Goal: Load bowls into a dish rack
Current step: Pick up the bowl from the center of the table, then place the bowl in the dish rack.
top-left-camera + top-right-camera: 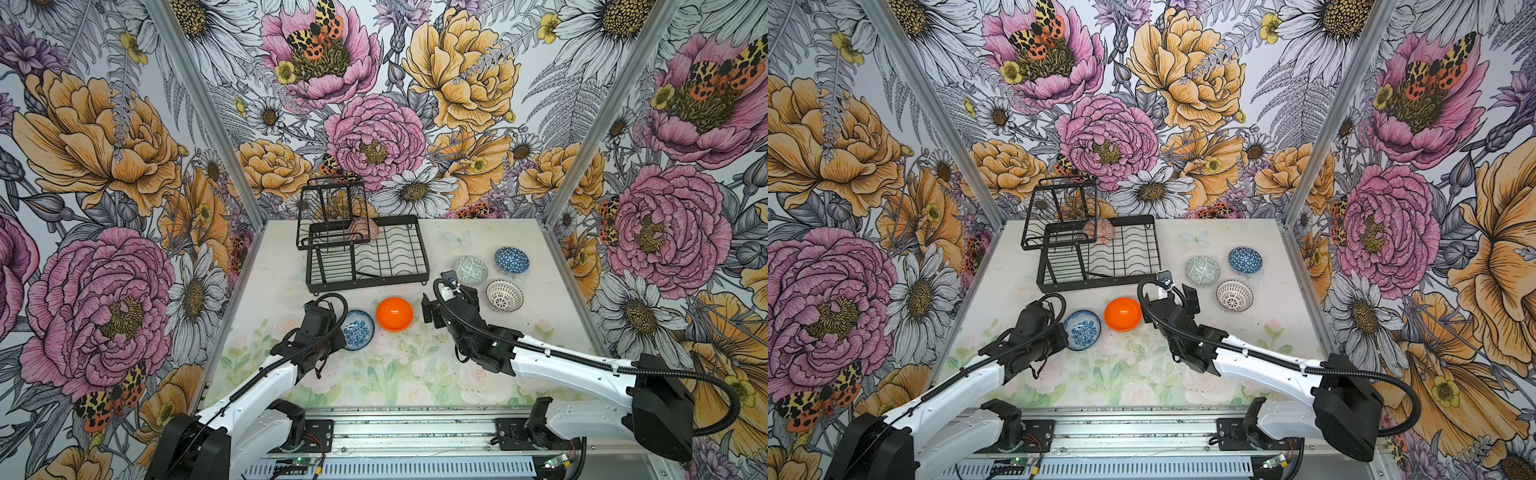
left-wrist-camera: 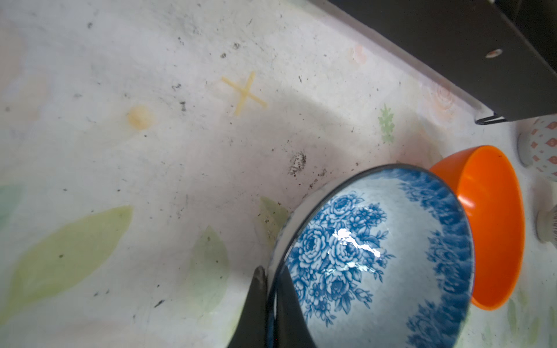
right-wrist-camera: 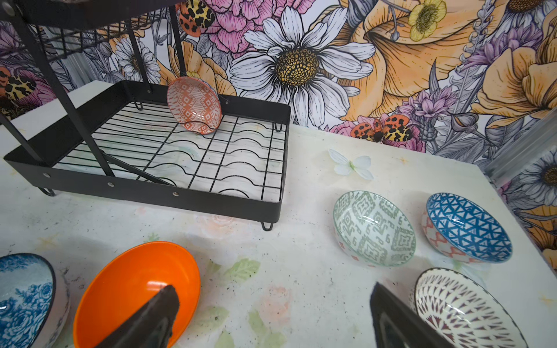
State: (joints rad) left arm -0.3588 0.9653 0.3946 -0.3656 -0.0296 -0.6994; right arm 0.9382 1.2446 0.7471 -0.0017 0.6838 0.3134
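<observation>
Left wrist view: left pincer (image 2: 270, 280) clamps the blue floral bowl (image 2: 376, 256) by its near rim; dish rack (image 1: 365, 283) lies beyond, away from the robot; right pincer (image 3: 272, 289) gapes empty.

- Dish rack (image 1: 1096, 285) at rear-left of tabletop (image 1: 1121, 374); orange-white bowl (image 1: 1099, 230) on edge inside.
- L pincer (image 1: 1066, 332) at blue floral bowl (image 1: 1084, 330) rim; orange bowl (image 1: 1122, 314) just beside.
- Green-grey bowl (image 1: 1202, 271), dk-blue bowl (image 1: 1245, 260), lattice bowl (image 1: 1234, 295) grouped on R.

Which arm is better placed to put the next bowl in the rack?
Left, probably. The left gripper is shut on the rim of the blue floral bowl, and the dish rack lies beyond it. The right gripper is open and empty.
</observation>
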